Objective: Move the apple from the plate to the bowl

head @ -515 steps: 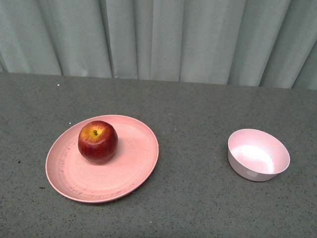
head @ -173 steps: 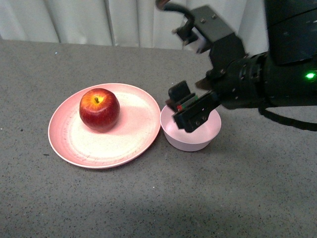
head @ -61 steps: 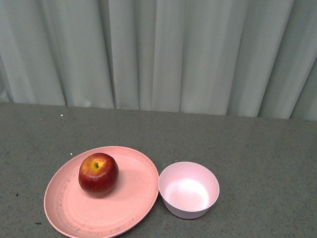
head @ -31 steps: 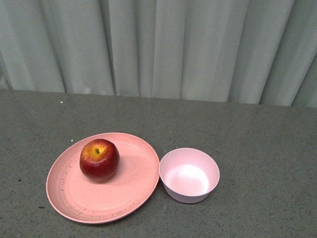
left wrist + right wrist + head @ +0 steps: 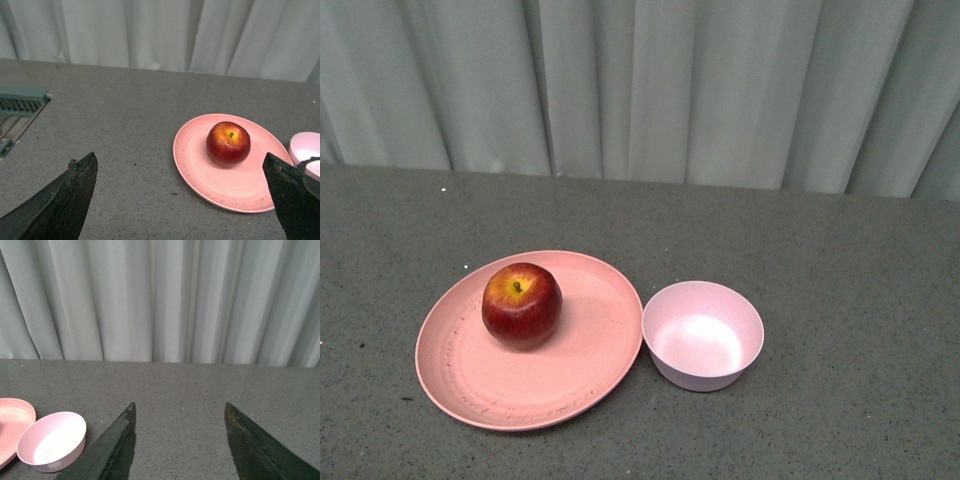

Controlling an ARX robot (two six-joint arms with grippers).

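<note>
The apple [image 5: 522, 305] sits on the plate [image 5: 570, 385] beside the bowl [image 5: 705, 378]; glossy, firm, probably slippery, so I'd pinch its widest girth; left gripper [image 5: 179, 165] gapes wide and right gripper [image 5: 180, 410] is about half open, both empty.

A grey speckled table [image 5: 840, 300] bears the plate [image 5: 470, 372] and, just beside it, the bowl [image 5: 705, 372].

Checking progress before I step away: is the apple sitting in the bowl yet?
No, the apple rests on the plate, and the bowl beside it holds nothing.
</note>
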